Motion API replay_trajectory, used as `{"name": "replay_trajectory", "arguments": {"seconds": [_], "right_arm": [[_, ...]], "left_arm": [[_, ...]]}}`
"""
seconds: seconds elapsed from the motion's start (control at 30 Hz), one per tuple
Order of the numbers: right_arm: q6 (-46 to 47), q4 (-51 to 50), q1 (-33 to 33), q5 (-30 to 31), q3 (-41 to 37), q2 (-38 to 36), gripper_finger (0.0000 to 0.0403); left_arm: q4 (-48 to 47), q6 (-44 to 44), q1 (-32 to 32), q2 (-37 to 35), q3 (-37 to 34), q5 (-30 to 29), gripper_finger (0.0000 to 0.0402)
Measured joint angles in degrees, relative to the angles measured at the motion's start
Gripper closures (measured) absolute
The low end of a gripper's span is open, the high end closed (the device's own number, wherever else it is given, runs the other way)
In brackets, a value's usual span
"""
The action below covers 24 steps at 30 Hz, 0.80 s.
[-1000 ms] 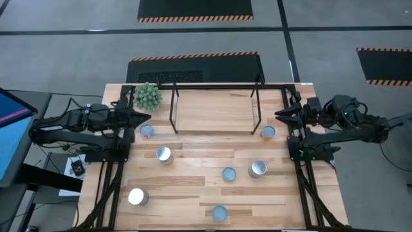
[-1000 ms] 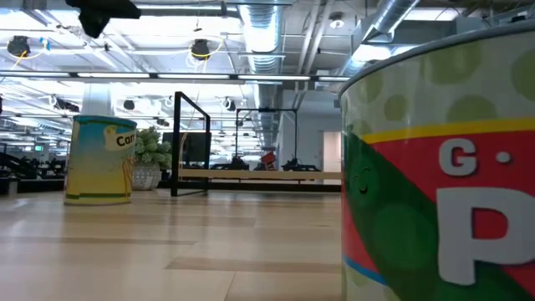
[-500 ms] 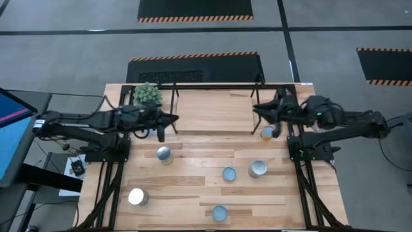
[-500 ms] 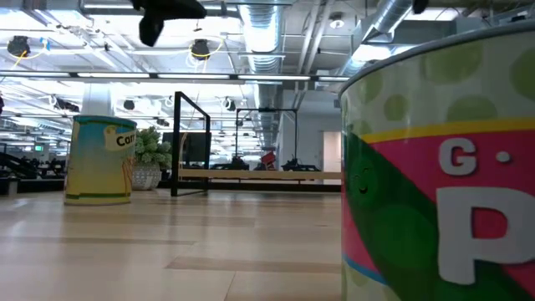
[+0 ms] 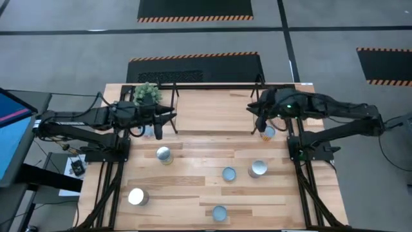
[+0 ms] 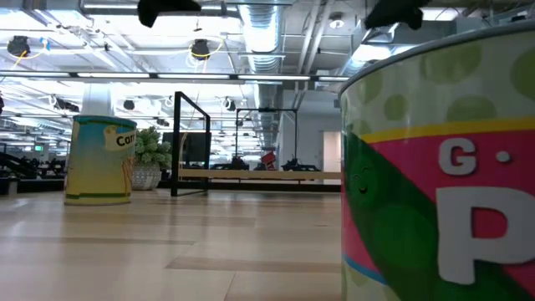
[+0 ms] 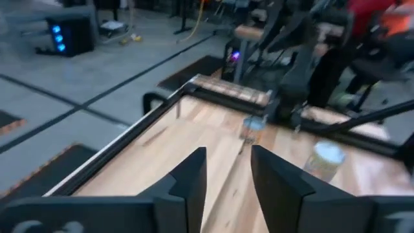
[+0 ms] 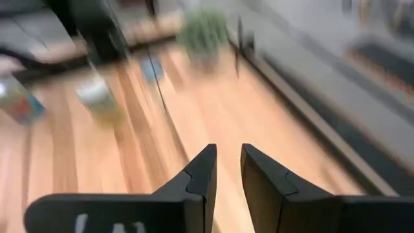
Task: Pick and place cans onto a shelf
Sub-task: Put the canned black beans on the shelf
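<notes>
Watching shelf (image 5: 215, 111): your left gripper (image 5: 161, 132) open, empty; right gripper (image 5: 261, 126) narrow, empty (both beside legs), may snag leg, topple can (image 5: 268, 133).

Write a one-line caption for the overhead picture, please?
Two robot arms reach over a wooden table toward the shelf, with cans scattered below and a potted plant at the corner.

We see a smooth grey concrete floor (image 5: 77, 58) around the light wood plank bench (image 5: 193, 167), crossed by dark seam lines. Black floor mats edged with orange-and-black hazard stripes (image 5: 195, 9) lie beyond the bench and to its right. A blue-lit monitor screen (image 5: 9, 132) stands at the left edge. Looking level across the bench, long fluorescent ceiling lights (image 6: 167, 75) and silver ventilation ducts (image 6: 267, 33) run overhead.
</notes>
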Motion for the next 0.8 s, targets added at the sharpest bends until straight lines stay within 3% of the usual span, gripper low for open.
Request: {"name": "replay_trajectory", "arguments": {"seconds": [0.2,0.37,0.8], "right_arm": [[13.81,-27.34,0.22,-0.13,9.97,7.56,0.0305],[24.12,-40.62,0.3,-0.55,10.1,10.7,0.0305],[25.59,-37.32,5.62,-2.74,-6.42,11.26,0.0305]], "left_arm": [[-4.13,2.05,0.0,0.3,0.0,-3.09,0.0276],[-4.45,2.77,0.0,0.34,0.02,-3.74,0.0276],[-4.45,2.68,0.0,0.31,0.02,-6.48,0.0276]]}}
